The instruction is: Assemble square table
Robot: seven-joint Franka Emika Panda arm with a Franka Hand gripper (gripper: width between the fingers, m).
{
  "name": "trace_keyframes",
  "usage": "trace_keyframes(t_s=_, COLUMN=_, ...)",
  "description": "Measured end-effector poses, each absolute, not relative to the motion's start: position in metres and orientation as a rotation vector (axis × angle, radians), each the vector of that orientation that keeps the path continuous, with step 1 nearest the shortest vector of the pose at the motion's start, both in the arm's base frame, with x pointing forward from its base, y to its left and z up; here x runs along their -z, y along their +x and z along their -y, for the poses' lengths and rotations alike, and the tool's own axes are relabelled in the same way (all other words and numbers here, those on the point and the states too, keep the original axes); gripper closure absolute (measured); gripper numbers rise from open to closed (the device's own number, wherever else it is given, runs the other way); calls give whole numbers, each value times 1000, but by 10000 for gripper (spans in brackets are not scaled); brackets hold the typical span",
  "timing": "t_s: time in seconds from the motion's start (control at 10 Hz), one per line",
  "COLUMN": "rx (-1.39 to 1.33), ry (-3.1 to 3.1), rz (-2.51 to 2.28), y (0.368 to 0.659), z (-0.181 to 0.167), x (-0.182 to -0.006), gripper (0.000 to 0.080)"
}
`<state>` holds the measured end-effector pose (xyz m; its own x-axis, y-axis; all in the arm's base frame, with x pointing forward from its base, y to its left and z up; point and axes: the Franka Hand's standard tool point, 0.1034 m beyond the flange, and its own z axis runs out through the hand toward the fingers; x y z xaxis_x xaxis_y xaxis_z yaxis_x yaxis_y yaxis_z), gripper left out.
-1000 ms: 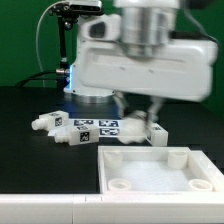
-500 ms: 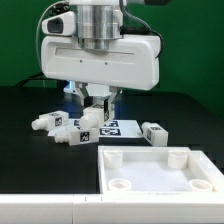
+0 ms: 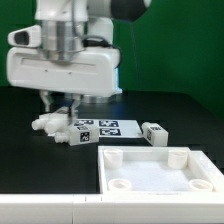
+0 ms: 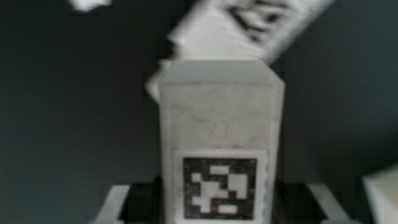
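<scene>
Moved toward the exterior view's left, claw [image 3: 58, 104] (closed) holds 1 leg [image 4: 217, 120].

The square panel [image 3: 160, 168] is set at the front of the table [image 3: 187, 115], toward the exterior view's right. Behind it, the marker board [image 3: 100, 127] is laid flat. One leg [image 3: 155, 133] is placed just beside the board on the exterior view's right, and a cluster of legs [image 3: 52, 125] is found on its left. Above that cluster, a further leg [image 4: 221, 120] is held between the jaws of the gripper [image 3: 60, 104].
</scene>
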<state>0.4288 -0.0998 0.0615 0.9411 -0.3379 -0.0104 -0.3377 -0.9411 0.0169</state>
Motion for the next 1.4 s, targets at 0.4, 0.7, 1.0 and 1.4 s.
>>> trace_keyframes(t_s=0.4, rx=5, ry=3070, rz=446, y=423, z=126, x=-53, gripper=521)
trace_keyframes(t_s=0.7, rx=7, ry=3060, rz=335, y=432, z=156, x=-45, gripper=521)
trace_keyframes(t_s=1.0, rx=2, ry=3019, rz=316, y=430, z=174, x=-29, gripper=521)
trace_keyframes(t_s=1.4, rx=5, ry=3021, rz=313, y=430, z=170, x=-27, gripper=433)
